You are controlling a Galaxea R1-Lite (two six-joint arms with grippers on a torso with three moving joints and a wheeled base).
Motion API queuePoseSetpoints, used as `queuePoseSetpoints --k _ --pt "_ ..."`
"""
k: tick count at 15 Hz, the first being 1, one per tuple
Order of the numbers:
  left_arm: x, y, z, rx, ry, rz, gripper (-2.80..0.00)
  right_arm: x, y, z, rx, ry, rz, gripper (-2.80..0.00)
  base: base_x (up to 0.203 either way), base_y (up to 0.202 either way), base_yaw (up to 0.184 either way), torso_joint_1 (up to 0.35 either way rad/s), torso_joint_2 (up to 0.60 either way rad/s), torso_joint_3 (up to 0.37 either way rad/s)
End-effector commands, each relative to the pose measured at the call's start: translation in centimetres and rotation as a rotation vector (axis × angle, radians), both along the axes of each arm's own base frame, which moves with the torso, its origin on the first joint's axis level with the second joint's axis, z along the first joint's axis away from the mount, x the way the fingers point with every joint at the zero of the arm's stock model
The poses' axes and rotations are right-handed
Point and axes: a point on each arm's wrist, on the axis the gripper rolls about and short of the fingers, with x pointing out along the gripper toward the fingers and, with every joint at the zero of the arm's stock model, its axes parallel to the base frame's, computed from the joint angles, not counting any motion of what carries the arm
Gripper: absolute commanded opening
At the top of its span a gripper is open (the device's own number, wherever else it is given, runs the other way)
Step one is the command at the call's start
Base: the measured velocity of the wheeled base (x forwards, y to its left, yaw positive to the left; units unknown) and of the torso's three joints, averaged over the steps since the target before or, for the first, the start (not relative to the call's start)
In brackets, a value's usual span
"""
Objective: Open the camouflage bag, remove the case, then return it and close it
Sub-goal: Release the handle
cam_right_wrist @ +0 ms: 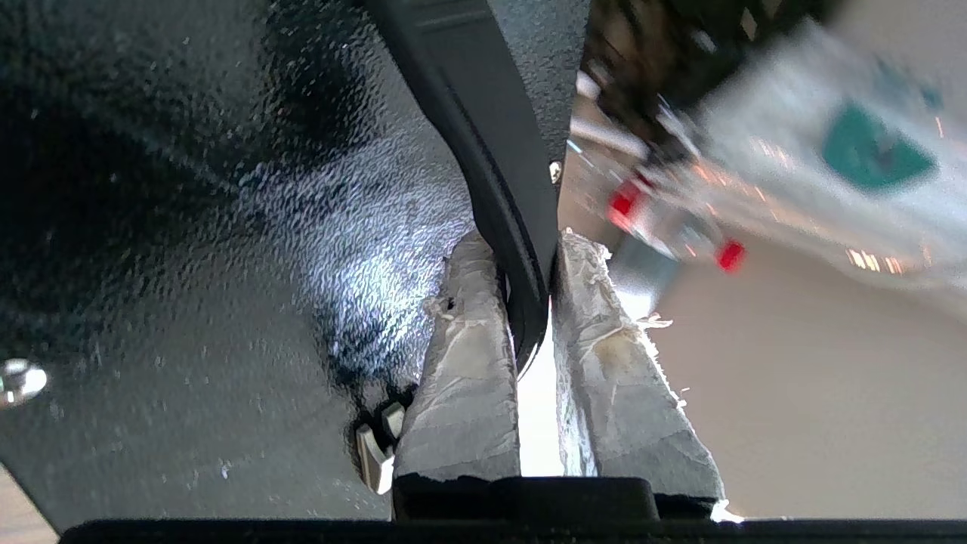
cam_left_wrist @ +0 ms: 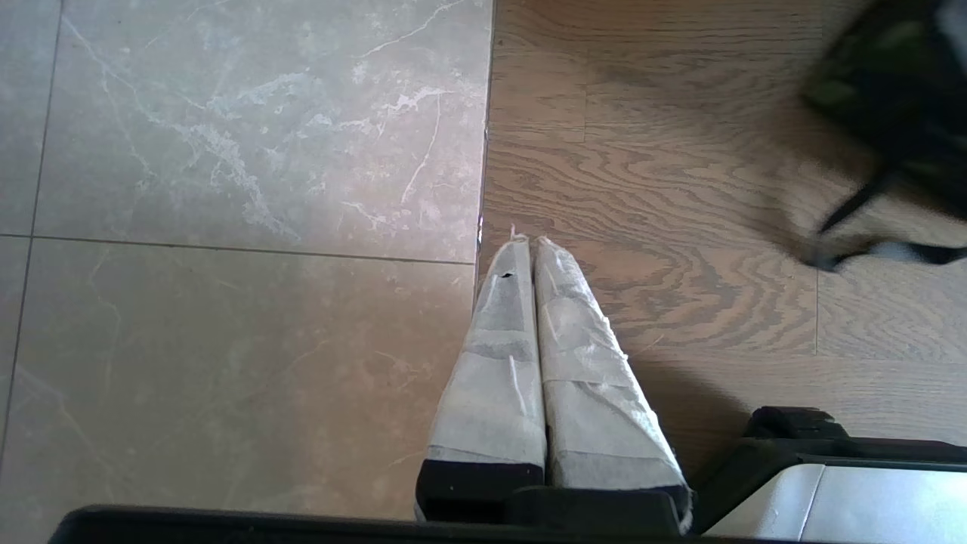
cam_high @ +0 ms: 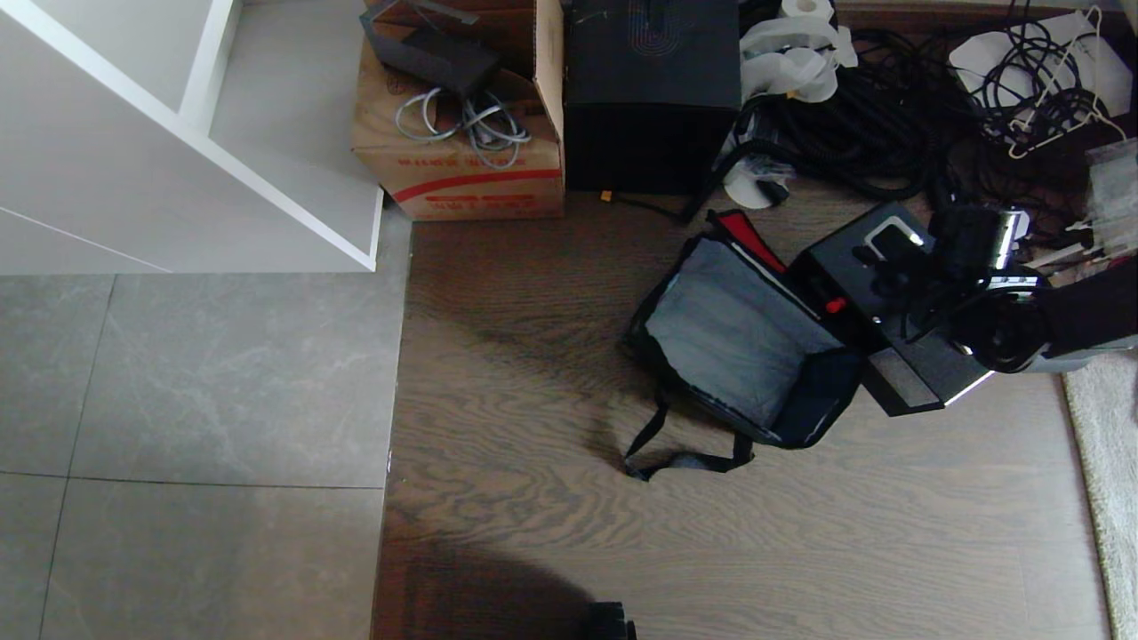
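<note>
I count one camouflage bag point(cam_high: 738, 347) lying open and one case point(cam_high: 889, 311) clamped by its handle in my right hand point(cam_right_wrist: 529, 302). Behind them stand one cardboard box point(cam_high: 462, 169) and one larger black box point(cam_high: 653, 89).

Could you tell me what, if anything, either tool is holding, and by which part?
The right tool grips the flat black hard case by its black bar handle; the left tool holds nothing.
</note>
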Motion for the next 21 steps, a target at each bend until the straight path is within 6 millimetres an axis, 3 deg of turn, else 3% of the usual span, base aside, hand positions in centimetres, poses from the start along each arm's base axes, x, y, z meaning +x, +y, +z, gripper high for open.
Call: queuePoseSetpoints --k 1,4,7,17,21 --pt "0.0 0.0 0.0 0.000 0.002 0.000 -2.80 -0.4 3.9 0.2 0.002 0.015 0.063 -2.80 0.000 0.000 0.000 0.000 0.00 0.000" --pt "0.0 0.0 0.0 0.000 0.002 0.000 -2.80 -1.2 8.2 0.3 0.020 0.039 0.113 -2.80 0.000 0.000 0.000 0.000 0.00 0.000" --pt "0.0 0.0 0.0 0.000 0.002 0.000 -2.80 -1.4 8.6 0.6 0.032 0.035 0.117 -2.80 0.000 0.000 0.000 0.000 0.00 0.000" --pt "0.0 0.0 0.0 0.000 0.002 0.000 -2.80 0.6 4.5 0.3 0.053 -0.001 0.011 -2.80 0.000 0.000 0.000 0.000 0.00 0.000" --pt "0.0 0.0 0.0 0.000 0.002 0.000 -2.80 1.7 2.4 -1.1 0.053 0.017 -0.040 -2.80 0.000 0.000 0.000 0.000 0.00 0.000"
